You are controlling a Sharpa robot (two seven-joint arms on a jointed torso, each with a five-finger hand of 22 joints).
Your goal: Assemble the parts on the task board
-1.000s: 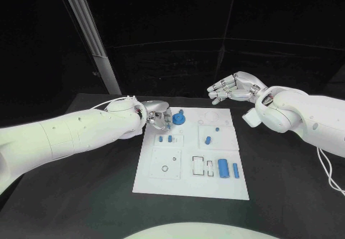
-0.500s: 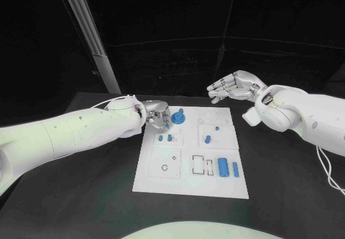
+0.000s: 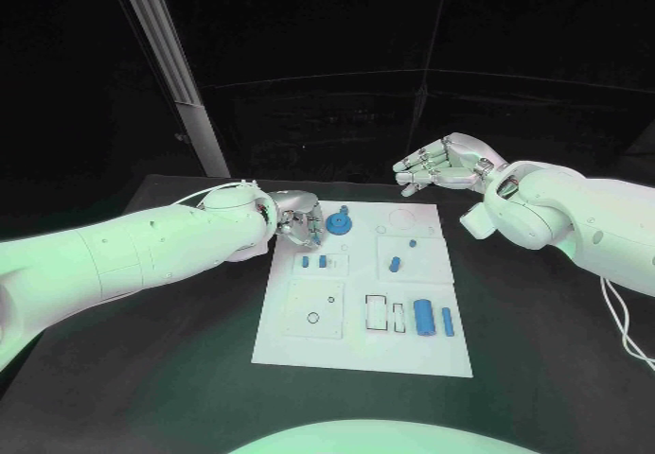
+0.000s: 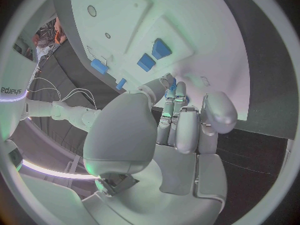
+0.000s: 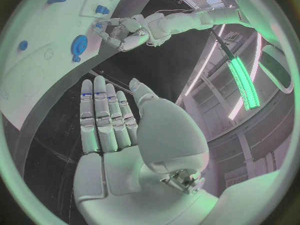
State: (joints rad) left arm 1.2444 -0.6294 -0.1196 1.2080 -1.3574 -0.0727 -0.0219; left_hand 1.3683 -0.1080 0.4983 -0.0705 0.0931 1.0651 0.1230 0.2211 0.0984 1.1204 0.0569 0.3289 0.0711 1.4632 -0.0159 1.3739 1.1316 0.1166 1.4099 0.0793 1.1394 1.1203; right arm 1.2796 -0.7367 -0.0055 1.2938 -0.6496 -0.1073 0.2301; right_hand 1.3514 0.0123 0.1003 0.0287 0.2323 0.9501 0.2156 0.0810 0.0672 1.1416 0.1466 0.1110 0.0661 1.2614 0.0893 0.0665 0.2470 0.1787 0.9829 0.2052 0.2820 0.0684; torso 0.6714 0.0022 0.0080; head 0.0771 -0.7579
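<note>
Left robot hand (image 3: 296, 221) sits at the far-left corner of the task board (image 3: 362, 355), fingers curled in together, a small blue piece held at the fingertips; fingertips (image 4: 172, 85) just beside the round blue part (image 3: 339, 224), can't tell if touching; two small blue blocks (image 3: 314, 262) lie just nearer the robot than that robot hand; a small blue peg (image 3: 395, 264) stands further toward the board's middle; two blue cylinders (image 3: 434, 319) lie side by side well apart from it, toward the board's near-right side; right robot hand (image 3: 444, 164) hangs above the desk (image 3: 178, 378) beyond the board's far-right corner, open flat w/ fingers extended side by side, empty.
</note>
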